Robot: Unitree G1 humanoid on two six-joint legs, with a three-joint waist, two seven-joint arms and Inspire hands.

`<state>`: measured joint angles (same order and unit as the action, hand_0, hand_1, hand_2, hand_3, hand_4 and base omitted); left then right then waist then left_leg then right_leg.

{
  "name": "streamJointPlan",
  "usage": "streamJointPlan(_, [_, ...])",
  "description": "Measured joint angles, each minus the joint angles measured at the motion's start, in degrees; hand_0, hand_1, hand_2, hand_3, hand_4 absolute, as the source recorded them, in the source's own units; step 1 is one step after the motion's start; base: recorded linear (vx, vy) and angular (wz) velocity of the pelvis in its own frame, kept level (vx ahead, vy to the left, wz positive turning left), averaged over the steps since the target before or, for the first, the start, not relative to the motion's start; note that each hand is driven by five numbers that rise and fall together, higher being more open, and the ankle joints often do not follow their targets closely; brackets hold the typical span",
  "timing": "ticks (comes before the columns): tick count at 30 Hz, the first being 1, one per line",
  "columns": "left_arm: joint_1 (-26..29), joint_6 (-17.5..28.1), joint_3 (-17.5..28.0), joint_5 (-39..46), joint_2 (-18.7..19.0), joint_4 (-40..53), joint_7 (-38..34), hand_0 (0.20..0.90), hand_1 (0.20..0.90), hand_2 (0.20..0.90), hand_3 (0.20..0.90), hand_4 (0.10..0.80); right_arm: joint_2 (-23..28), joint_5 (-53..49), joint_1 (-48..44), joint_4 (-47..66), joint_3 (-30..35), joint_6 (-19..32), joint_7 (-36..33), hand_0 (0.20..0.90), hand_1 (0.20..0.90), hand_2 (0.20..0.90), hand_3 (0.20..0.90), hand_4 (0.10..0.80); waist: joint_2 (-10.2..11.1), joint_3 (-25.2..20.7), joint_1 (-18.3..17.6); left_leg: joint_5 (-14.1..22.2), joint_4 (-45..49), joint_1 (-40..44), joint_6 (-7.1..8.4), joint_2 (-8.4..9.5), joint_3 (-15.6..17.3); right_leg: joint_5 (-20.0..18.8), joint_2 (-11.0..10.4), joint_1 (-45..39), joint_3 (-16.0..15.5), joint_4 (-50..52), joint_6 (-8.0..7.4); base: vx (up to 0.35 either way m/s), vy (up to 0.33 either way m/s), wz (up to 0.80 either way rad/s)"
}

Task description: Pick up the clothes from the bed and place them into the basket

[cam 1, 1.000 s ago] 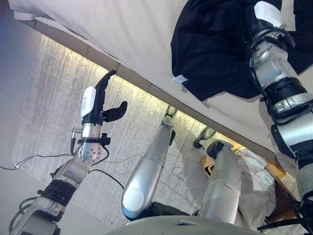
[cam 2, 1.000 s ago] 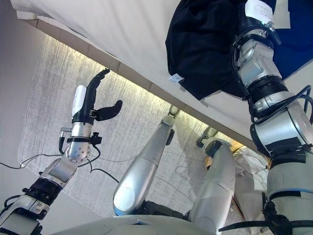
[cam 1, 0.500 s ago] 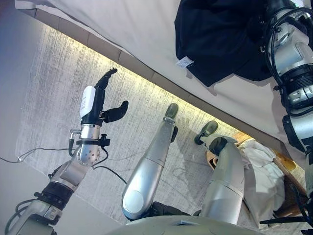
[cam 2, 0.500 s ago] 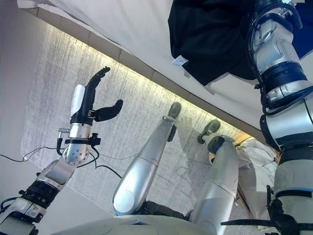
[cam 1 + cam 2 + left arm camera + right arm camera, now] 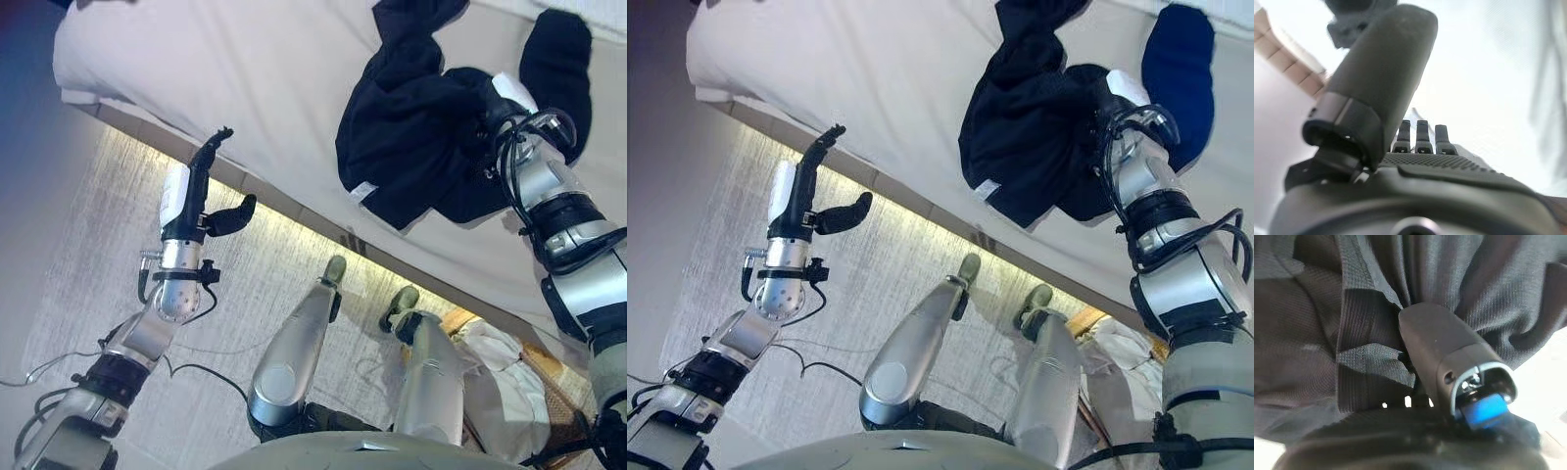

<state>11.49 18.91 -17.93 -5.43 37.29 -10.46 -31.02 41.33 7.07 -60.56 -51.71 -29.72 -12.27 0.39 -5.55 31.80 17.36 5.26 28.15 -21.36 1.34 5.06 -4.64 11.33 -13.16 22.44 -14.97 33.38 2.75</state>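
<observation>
We are reaching our right hand (image 5: pixel 1449 377) into the crumpled black knit garment (image 5: pixel 411 147) that is lying on the wide bed with its pale off-white sheet (image 5: pixel 245 69), near the bed's front edge. In the right wrist view the thumb is pressing into bunched folds of the dark fabric and cloth is gathering around it, so we are gripping the garment; the rest of that hand's fingers are buried in the cloth. A small white label (image 5: pixel 363 191) is showing at the garment's near edge, and a dark blue piece of cloth (image 5: pixel 1178 69) is lying just beyond our right wrist on the sheet.

We are holding our left hand (image 5: pixel 201 201) up in the air beside the bed's edge, well apart from the garment, with its fingers straight and the thumb spread out to the side, grasping nothing.

Down on the grey textured carpet (image 5: pixel 108 255), at the lower right, a woven wicker basket (image 5: pixel 558 392) is standing with crumpled white clothing (image 5: pixel 505 382) already lying in it.
</observation>
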Motion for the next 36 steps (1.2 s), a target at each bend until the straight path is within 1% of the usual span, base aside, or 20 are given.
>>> streamJointPlan(2, [0.1, -0.5, 0.2, 0.4, -0.1, -0.2, 0.7, 0.9, 0.9, 0.9, 0.9, 0.8, 0.0, -1.1, 2.4, 0.7, 1.6, 0.0, 0.6, 0.3, 0.3, 0.3, 0.2, 0.1, 0.2, -0.1, -0.8, 0.0, -2.0, 3.5, -0.04, 0.0, 0.1, -0.3, 0.3, -3.3, 0.0, -2.2, -0.54, 0.139, 0.002, -0.09])
streamJointPlan(4, [-0.2, -1.9, 0.3, 0.4, -0.2, -0.5, 1.9, 0.9, 0.9, 0.9, 0.9, 0.8, 0.4, -2.4, 4.7, 2.1, 4.2, 0.0, 1.1, 0.3, 0.3, 0.3, 0.2, 0.1, 0.5, -0.2, -2.2, 0.1, -4.1, 6.3, -0.15, -0.28, 0.5, -1.1, 1.1, -6.3, 0.2, -5.1, -1.87, 0.171, 0.003, -0.17])
streamJointPlan(7, [-0.2, -4.8, 0.3, 0.3, -0.3, -2.9, 4.4, 0.9, 0.9, 0.9, 0.9, 0.8, 0.6, -6.0, 9.0, 5.1, 7.8, 0.3, 1.4, 0.3, 0.3, 0.3, 0.2, 0.1, 1.4, -0.2, -2.9, 0.3, -5.8, 9.7, -0.44, -1.1, 2.5, -2.2, 2.1, -9.0, 2.0, -7.5, -3.19, 0.084, 0.007, -0.35])
streamJointPlan(9, [-0.4, -6.3, 0.5, 0.3, -0.4, -3.9, 5.4, 0.9, 0.9, 0.9, 0.9, 0.8, 0.6, -7.5, 12.1, 6.8, 9.7, 0.3, 1.6, 0.3, 0.3, 0.3, 0.2, 0.1, 2.2, -0.6, -4.0, 0.6, -6.9, 11.9, -1.02, -1.25, 3.0, -2.3, 2.6, -10.9, 2.5, -8.8, -3.36, 0.066, 0.013, -0.22])
streamJointPlan(12, [-0.5, -7.7, 2.0, 0.2, -0.4, -4.0, 6.3, 0.9, 0.9, 0.9, 0.9, 0.8, 0.6, -9.7, 16.4, 10.0, 13.0, 0.4, 1.7, 0.3, 0.3, 0.3, 0.2, 0.1, 4.2, -1.4, -5.7, 0.5, -8.9, 14.1, -1.43, -2.24, 4.4, -3.6, 3.7, -12.7, 3.7, -11.8, -3.85, 0.043, -0.001, -0.27])
streamJointPlan(17, [-0.2, -10.2, 3.4, 0.1, -0.4, -4.0, 8.1, 0.9, 0.9, 0.9, 0.9, 0.8, 0.9, -11.7, 19.8, 12.9, 17.1, 0.8, 1.7, 0.3, 0.3, 0.3, 0.2, 0.1, 5.4, -2.0, -8.9, 0.1, -12.0, 18.1, -1.95, -3.22, 6.7, -6.1, 5.4, -16.2, 5.7, -16.2, -4.23, -0.005, -0.009, -0.3])
streamJointPlan(19, [0.0, -11.0, 3.7, -0.2, -0.4, -4.2, 9.3, 0.9, 0.9, 0.9, 0.9, 0.8, 1.5, -13.4, 21.3, 14.2, 19.0, 0.9, 1.7, 0.3, 0.3, 0.3, 0.2, 0.1, 5.7, -2.2, -9.9, 0.1, -12.8, 19.6, -1.99, -3.52, 7.6, -6.7, 6.0, -17.5, 6.5, -17.3, -3.98, -0.006, -0.009, -0.23])
streamJointPlan(21, [0.2, -11.3, 4.0, -0.3, -0.5, -4.8, 10.2, 0.9, 0.9, 0.9, 0.9, 0.8, 1.8, -15.2, 23.1, 15.3, 21.1, 0.9, 1.5, 0.3, 0.3, 0.3, 0.2, 0.1, 6.0, -2.4, -11.0, 0.1, -13.3, 20.7, -1.98, -3.69, 8.0, -6.9, 6.1, -18.7, 6.7, -18.5, -4.05, 0.014, -0.019, -0.14])
streamJointPlan(23, [0.5, -11.4, 4.8, -0.3, -0.4, -5.2, 10.8, 0.9, 0.9, 0.9, 0.9, 0.8, 2.1, -17.4, 25.5, 17.4, 24.0, 0.9, 1.4, 0.3, 0.3, 0.3, 0.2, 0.1, 6.9, -3.0, -12.0, 0.1, -14.8, 21.9, -1.98, -4.03, 9.0, -7.6, 7.0, -19.2, 7.8, -19.7, -4.31, 0.045, -0.021, -0.24])
streamJointPlan(25, [0.2, -11.4, 4.8, -0.2, -0.5, -6.3, 11.3, 0.9, 0.9, 0.9, 0.9, 0.8, 2.1, -18.7, 27.5, 18.9, 26.1, 0.9, 1.2, 0.3, 0.3, 0.3, 0.2, 0.1, 7.1, -3.2, -12.4, 0.1, -16.1, 23.6, -2.01, -4.25, 9.6, -8.4, 7.1, -20.8, 8.3, -21.6, -4.47, 0.004, -0.023, -0.25])
streamJointPlan(27, [-1.0, -11.3, 4.8, -0.2, -0.6, -7.1, 11.6, 0.9, 0.9, 0.9, 0.9, 0.8, 2.1, -19.5, 31.0, 21.5, 27.4, 1.1, 0.0, 0.3, 0.3, 0.3, 0.2, 0.1, 7.7, -5.7, -13.6, 0.0, -17.9, 23.8, -2.08, -4.09, 10.7, -9.9, 8.0, -20.6, 9.4, -24.3, -5.14, -0.122, 0.007, -0.35])
streamJointPlan(28, [-1.8, -11.3, 5.1, -0.2, -0.6, -7.6, 11.5, 0.9, 0.9, 0.9, 0.9, 0.8, 2.1, -19.9, 32.4, 23.0, 27.5, 1.1, -0.3, 0.3, 0.3, 0.3, 0.2, 0.1, 8.0, -6.8, -13.9, -0.3, -18.9, 23.9, -2.34, -4.36, 11.8, -11.5, 8.4, -20.5, 9.5, -25.8, -5.82, -0.209, 0.071, -0.6])
streamJointPlan(29, [-2.3, -11.2, 5.6, -0.1, -0.5, -8.2, 11.3, 0.9, 0.9, 0.9, 0.9, 0.8, 1.8, -20.6, 32.8, 23.8, 27.5, 1.3, -0.3, 0.3, 0.3, 0.3, 0.2, 0.1, 8.3, -7.0, -14.5, -0.4, -19.4, 24.6, -2.24, -4.49, 13.7, -13.9, 9.3, -20.2, 9.1, -27.2, -5.08, -0.354, 0.147, -1.05])
streamJointPlan(30, [-3.9, -11.3, 7.2, 0.0, -0.5, -8.5, 10.5, 0.9, 0.9, 0.9, 0.9, 0.8, 0.0, -20.9, 31.9, 24.0, 27.5, 1.6, 0.0, 0.3, 0.3, 0.3, 0.2, 0.1, 8.3, -7.0, -14.0, -0.4, -19.1, 24.8, -2.24, -6.18, 15.9, -17.8, 10.7, -19.7, 6.9, -27.8, -3.63, -0.381, 0.113, -1.43])
streamJointPlan(31, [-4.1, -11.4, 8.6, 0.6, -0.5, -9.2, 10.2, 0.9, 0.9, 0.9, 0.9, 0.8, -1.3, -21.7, 31.7, 24.0, 27.4, 2.4, 0.5, 0.3, 0.3, 0.3, 0.2, 0.1, 8.9, -7.2, -13.0, 0.0, -12.0, 21.1, -2.7, -7.89, 18.1, -23.5, 12.4, -18.7, 4.6, -29.9, 3.08, -0.405, 0.079, -1.71])
streamJointPlan(32, [-4.1, -11.4, 9.5, 1.4, -0.6, -9.3, 9.5, 0.9, 0.9, 0.9, 0.9, 0.8, -1.9, -21.8, 31.8, 23.8, 27.4, 2.7, 0.8, 0.3, 0.3, 0.3, 0.2, 0.1, 10.6, -8.4, -11.9, 1.5, -15.3, 17.4, -6.81, -6.09, 16.1, -26.9, 12.1, -16.9, 3.8, -31.8, 1.75, -0.241, -0.003, -1.35])
streamJointPlan(33, [-4.1, -11.4, 9.5, 1.7, -0.9, -9.2, 9.1, 0.9, 0.9, 0.9, 0.9, 0.8, -1.5, -21.9, 31.7, 23.2, 27.4, 2.8, 1.2, 0.3, 0.3, 0.3, 0.2, 0.1, 10.7, -9.8, -11.6, 0.0, -20.7, 17.0, -8.92, -5.87, 14.2, -25.4, 11.8, -16.2, 2.6, -32.7, 0.98, -0.196, -0.082, -1.36])
streamJointPlan(34, [-3.9, -11.3, 9.8, 2.2, -1.5, -9.1, 8.6, 0.9, 0.9, 0.9, 0.9, 0.8, -0.6, -22.0, 30.4, 21.2, 27.8, 3.8, 1.5, 0.3, 0.3, 0.3, 0.2, 0.1, 8.6, -10.4, -10.6, -7.1, -24.4, 17.8, -7.22, -8.71, 17.1, -17.9, 12.4, -16.2, -3.2, -27.1, -0.02, -0.114, -0.103, -1.32])
streamJointPlan(35, [-3.8, -11.4, 11.3, 3.6, -2.8, -9.9, 7.8, 0.9, 0.9, 0.9, 0.9, 0.8, -0.4, -23.1, 30.4, 20.2, 27.6, 4.3, 1.6, 0.3, 0.3, 0.3, 0.2, 0.1, 9.5, -10.7, -10.1, -7.6, -23.5, 18.2, -7.08, -8.55, 20.4, -11.6, 9.6, -17.7, -5.7, -22.8, -2.03, -0.093, -0.113, -1.35])
streamJointPlan(36, [-3.9, -11.4, 11.8, 4.3, -3.0, -10.0, 7.2, 0.9, 0.9, 0.9, 0.9, 0.8, -0.1, -23.7, 30.4, 20.2, 27.4, 4.4, 1.9, 0.3, 0.3, 0.3, 0.2, 0.1, 9.5, -10.7, -9.8, -7.1, -23.5, 18.7, -6.99, -8.67, 21.2, -10.8, 8.4, -19.1, -6.4, -22.2, -3.19, -0.005, -0.063, -1.06])
